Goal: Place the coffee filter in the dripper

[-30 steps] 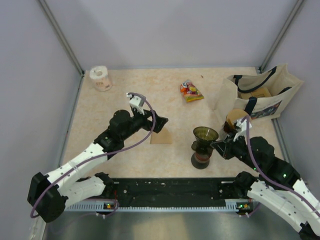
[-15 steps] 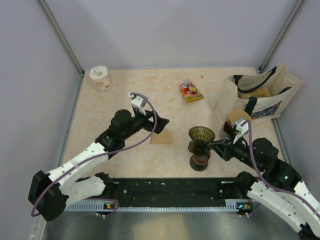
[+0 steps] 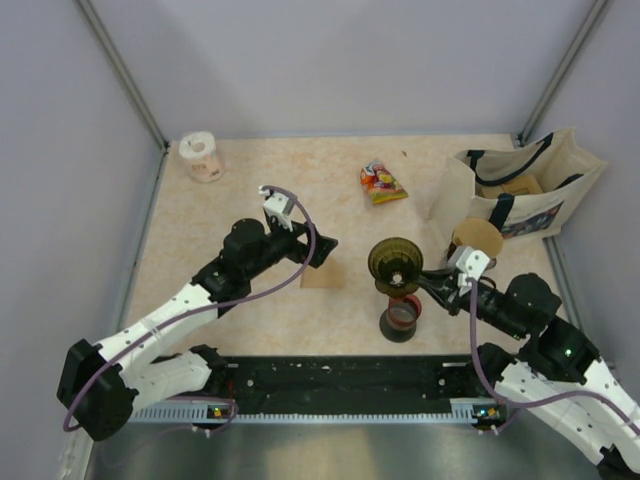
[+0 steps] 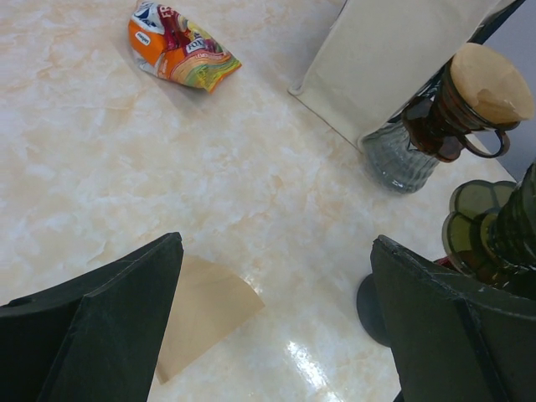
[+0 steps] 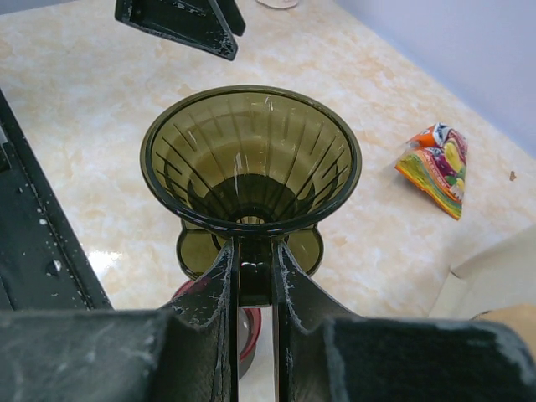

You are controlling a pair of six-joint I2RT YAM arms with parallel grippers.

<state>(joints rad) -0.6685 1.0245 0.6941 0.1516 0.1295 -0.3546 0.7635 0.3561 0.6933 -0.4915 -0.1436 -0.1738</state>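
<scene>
In the upper left of the top view a roll of toilet paper (image 3: 202,155) stands near the back corner of the beige table (image 3: 250,200). Going to the right, the left gripper (image 4: 276,251) hangs in the left-centre of the view, and its jaws are wide apart with nothing between them. The coffee filter (image 4: 201,314), a flat brown paper fan, lies on the table just under this gripper. In the left wrist view it sits beside the left finger, and one corner is hidden behind that finger. Further back, near the upper middle, lies a colourful snack packet (image 3: 382,183), well apart from the filter. Right of centre is the dripper (image 5: 251,142), with its wide mouth facing up and slightly tilted, and it has no paper inside. The right gripper (image 5: 254,289) has its jaws pressed together on the small side handle of the dripper. It holds the dripper over the black cup with a red rim (image 3: 402,318), and the dripper appears lifted off this cup. Behind the right gripper stands a glass carafe (image 4: 435,126) with a brown collar and a flat, round tan lid on its top. Just beside it, in the upper right, stands a cream tote bag (image 3: 520,185) with dark handles.
</scene>
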